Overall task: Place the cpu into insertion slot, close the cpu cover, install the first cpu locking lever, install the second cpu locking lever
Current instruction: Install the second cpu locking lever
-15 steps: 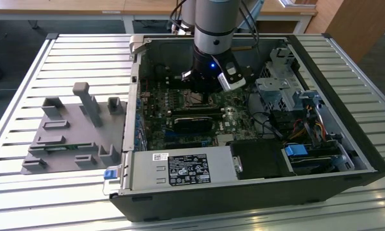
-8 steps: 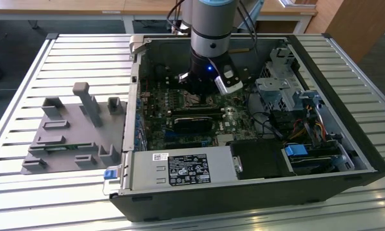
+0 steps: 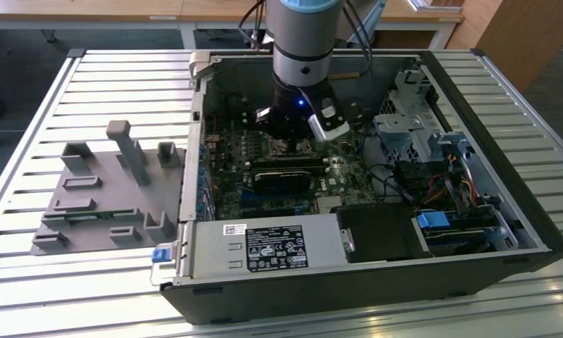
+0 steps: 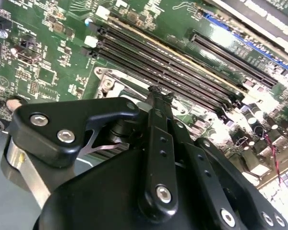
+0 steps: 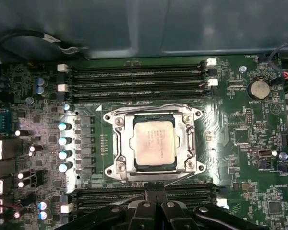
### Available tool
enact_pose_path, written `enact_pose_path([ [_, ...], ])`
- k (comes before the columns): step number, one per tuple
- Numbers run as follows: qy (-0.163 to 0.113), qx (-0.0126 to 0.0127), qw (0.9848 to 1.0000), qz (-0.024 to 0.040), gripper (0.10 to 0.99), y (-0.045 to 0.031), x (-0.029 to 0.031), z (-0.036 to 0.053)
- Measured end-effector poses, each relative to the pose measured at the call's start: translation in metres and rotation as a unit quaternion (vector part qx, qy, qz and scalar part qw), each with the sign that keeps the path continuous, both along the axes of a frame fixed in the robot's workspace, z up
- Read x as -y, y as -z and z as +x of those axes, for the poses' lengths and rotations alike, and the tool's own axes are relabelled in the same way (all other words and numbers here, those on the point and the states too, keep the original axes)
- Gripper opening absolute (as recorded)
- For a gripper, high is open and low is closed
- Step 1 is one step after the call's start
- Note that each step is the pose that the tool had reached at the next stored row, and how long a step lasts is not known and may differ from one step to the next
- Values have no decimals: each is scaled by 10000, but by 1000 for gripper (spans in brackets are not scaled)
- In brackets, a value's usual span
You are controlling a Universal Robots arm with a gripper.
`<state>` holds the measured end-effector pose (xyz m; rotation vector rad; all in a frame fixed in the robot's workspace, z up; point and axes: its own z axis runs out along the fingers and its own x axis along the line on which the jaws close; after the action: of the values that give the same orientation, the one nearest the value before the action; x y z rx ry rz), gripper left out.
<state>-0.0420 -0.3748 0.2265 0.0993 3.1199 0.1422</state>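
In the first wrist view the cpu (image 5: pixel 153 142) lies flat in the insertion slot (image 5: pixel 153 167), its pale metal face up. The silvery cpu cover (image 5: pixel 121 143) lies flat around it as a frame. One thin wire locking lever (image 5: pixel 153 105) runs along the frame's side nearest the upper memory slots, and a second lever (image 5: pixel 156 176) along the opposite side. I cannot tell whether either is latched. My gripper (image 5: pixel 156 190) hovers beside the socket, fingers shut together with nothing between them. The second wrist view shows the closed fingertips (image 4: pixel 157 92) over the socket's corner (image 4: pixel 108 81). In the exterior view the gripper (image 3: pixel 291 137) hangs inside the open case.
Long black memory slots (image 5: pixel 134 79) flank the socket on two sides, and a row of capacitors (image 5: pixel 63 146) stands beside it. A power supply (image 3: pixel 262 248), drive cage (image 3: pixel 413 134) and cables crowd the case. A grey fixture tray (image 3: pixel 103 190) sits at the exterior view's left.
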Motion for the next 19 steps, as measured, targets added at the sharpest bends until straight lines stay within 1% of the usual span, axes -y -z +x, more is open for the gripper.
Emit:
enact_pose_path([
  [6,0,0,10000,11,106,1,9,-90],
  [7,-4,0,10000,47,106,29,10,-114],
  [9,-7,-1,10000,88,106,50,11,-116],
  [10,-7,0,9999,144,106,60,23,-117],
  [14,-6,0,9998,201,106,61,89,-135],
  [16,-6,0,9997,237,106,61,111,-158],
  [19,-8,0,9995,313,106,63,126,-198],
])
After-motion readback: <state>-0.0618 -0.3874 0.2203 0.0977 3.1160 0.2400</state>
